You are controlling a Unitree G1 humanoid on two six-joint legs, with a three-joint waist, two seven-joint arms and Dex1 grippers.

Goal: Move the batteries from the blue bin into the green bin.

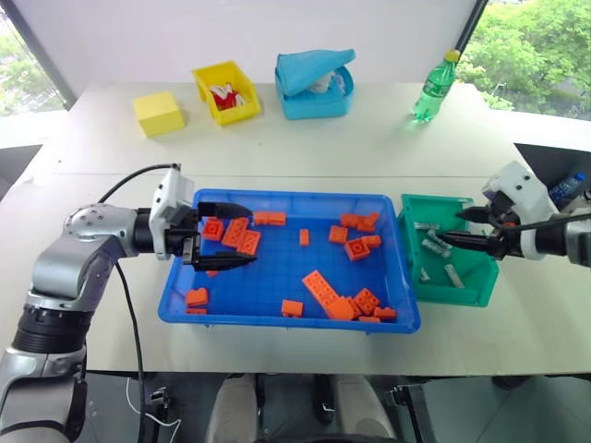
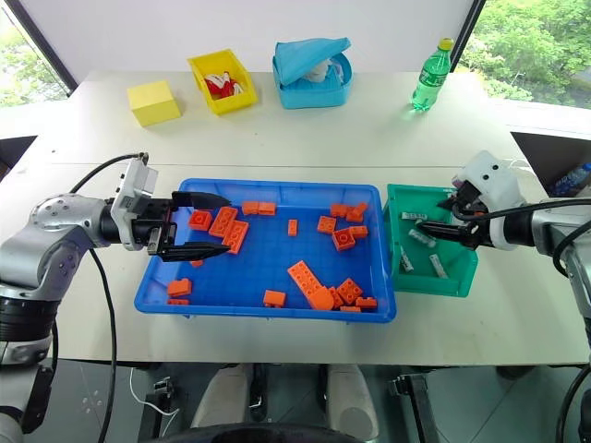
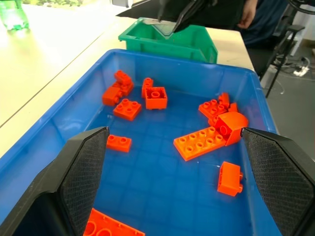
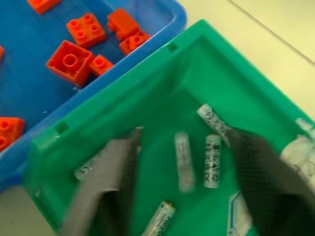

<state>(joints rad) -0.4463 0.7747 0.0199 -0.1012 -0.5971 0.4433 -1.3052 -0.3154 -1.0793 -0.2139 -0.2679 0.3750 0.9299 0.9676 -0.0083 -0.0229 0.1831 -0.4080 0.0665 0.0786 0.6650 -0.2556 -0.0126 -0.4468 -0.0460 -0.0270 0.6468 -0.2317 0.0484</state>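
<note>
The blue bin [image 1: 286, 319] lies in the middle of the table and holds scattered orange bricks [image 1: 321, 288]. My left gripper [image 1: 251, 234] hovers over the bin's left part, pointing right. It is open, with nothing between its fingers [image 3: 83, 177]. The green bin [image 1: 452, 293] stands against the blue bin's right side. Several batteries [image 4: 212, 155] lie loose on its floor, and these batteries [image 1: 436, 245] show from above. My right gripper [image 1: 450, 227] hangs over the green bin, open and empty, pointing left and down.
At the back of the table stand a yellow block [image 1: 158, 113], a small yellow bin [image 1: 226, 92], a light-blue lidded container [image 1: 314, 85] and a green bottle [image 1: 434, 88]. A blue-capped bottle [image 1: 565, 189] sits beyond the table's right edge.
</note>
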